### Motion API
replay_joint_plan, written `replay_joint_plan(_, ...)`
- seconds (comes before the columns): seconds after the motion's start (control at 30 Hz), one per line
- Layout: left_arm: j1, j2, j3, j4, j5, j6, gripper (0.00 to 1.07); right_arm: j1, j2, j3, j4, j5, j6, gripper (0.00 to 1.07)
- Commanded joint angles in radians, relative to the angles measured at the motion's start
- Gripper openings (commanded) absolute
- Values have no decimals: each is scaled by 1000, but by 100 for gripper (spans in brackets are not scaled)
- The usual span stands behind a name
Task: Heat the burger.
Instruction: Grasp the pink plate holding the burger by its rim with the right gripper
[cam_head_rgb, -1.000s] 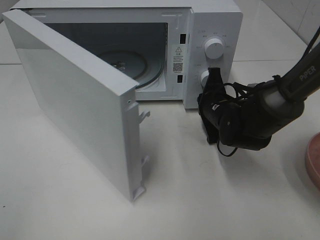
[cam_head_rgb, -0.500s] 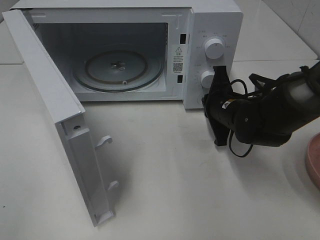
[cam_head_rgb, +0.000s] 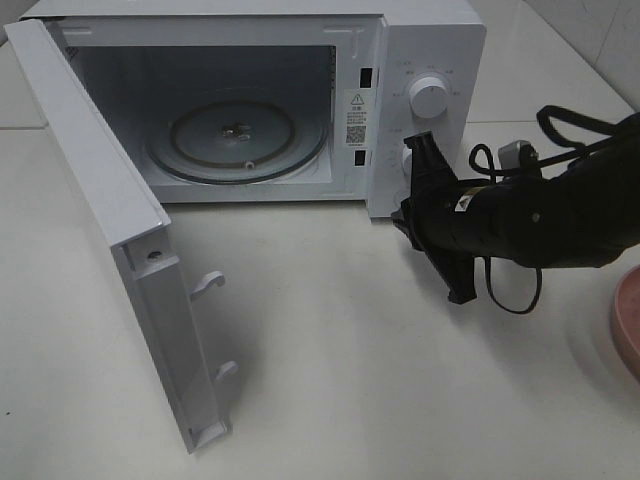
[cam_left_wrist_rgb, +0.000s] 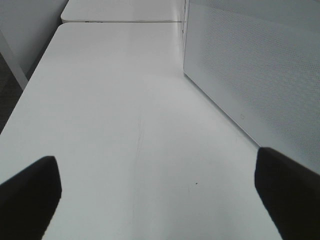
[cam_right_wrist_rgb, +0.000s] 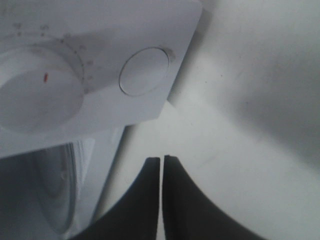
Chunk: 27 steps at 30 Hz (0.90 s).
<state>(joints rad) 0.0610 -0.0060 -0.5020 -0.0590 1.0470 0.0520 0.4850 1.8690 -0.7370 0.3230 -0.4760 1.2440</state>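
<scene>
The boxy white microwave oven (cam_head_rgb: 440, 45) stands on the white tabletop (cam_head_rgb: 380, 390) with its hinged white door (cam_head_rgb: 90, 180) swung wide. Its cavity holds only the round clear glass turntable (cam_head_rgb: 240, 140). The burger shows in no view. At the frame's edge is a pink curved rim (cam_head_rgb: 628, 320), perhaps a plate, its contents cut off. The right gripper (cam_right_wrist_rgb: 161, 161) is pinched closed on nothing, just beside the oven's control panel. The left gripper (cam_left_wrist_rgb: 156, 165) hangs spread wide above the tabletop.
</scene>
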Motion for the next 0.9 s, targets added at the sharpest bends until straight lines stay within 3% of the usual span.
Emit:
replay_joint_plan(0.03, -2, -24, 4, -4, -9, -1, 100, -5, -72, 1, -26, 197, -191, 6)
replay_joint_plan(0.13, -2, -24, 4, -4, -9, -1, 100, -5, -85, 1, -26, 238, -241, 7)
replay_joint_plan(0.2, -2, -24, 4, -4, -9, -1, 100, -5, -130, 1, -26, 367, -460, 8)
replay_joint_plan(0.4, -2, -24, 4, -4, -9, -1, 100, -6, -184, 1, -26, 509, -681, 9)
replay_joint_plan(0.47, -2, -24, 4, -4, -9, -1, 100, -6, -238, 1, -34, 629, -900, 10)
replay_joint_plan(0.57, -2, -24, 4, -4, -9, -1, 100, -6, -279, 1, -54, 701, -1023, 11)
replay_joint_plan(0.9, -2, -24, 4, -4, -9, -1, 100, -7, -392, 1, -139, 922, -1196, 15)
